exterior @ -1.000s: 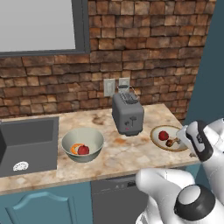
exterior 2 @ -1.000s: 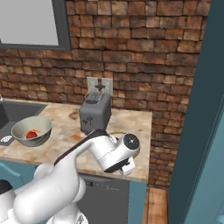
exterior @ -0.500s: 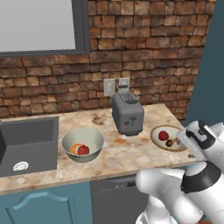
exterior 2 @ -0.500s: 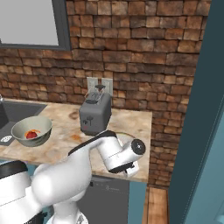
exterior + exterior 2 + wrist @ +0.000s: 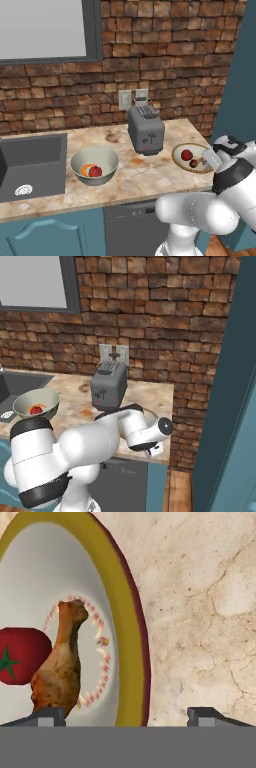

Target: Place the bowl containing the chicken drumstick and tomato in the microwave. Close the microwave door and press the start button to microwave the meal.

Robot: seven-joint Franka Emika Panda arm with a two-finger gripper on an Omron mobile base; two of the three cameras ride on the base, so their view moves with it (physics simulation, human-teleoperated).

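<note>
Here the first step is in hand: getting hold of the bowl (image 5: 192, 158), which sits on the bench (image 5: 125, 175) near its right end, just right of the toaster (image 5: 146, 131). The tomato (image 5: 186, 154) and the chicken drumstick (image 5: 196, 162) lie in it, touching one another. In the hand view the pincer (image 5: 126, 713) is spread wide, holding nothing, with one tip over the inside of the bowl beside the drumstick and the other over bare stone, so the gold rim (image 5: 125, 652) runs between the two.

Next, I judge, the hand must go down until the tips straddle that rim, then close on it and lift level so the food does not roll out. The microwave is somewhere outside these views, so the base will probably have to drive to reach it.

Round about: a deeper bowl (image 5: 94, 165) with its own red and orange fruit stands well to the left, beside the sink (image 5: 31, 167), and is not the one wanted. The toaster stands close enough to crowd a leftward lift.
</note>
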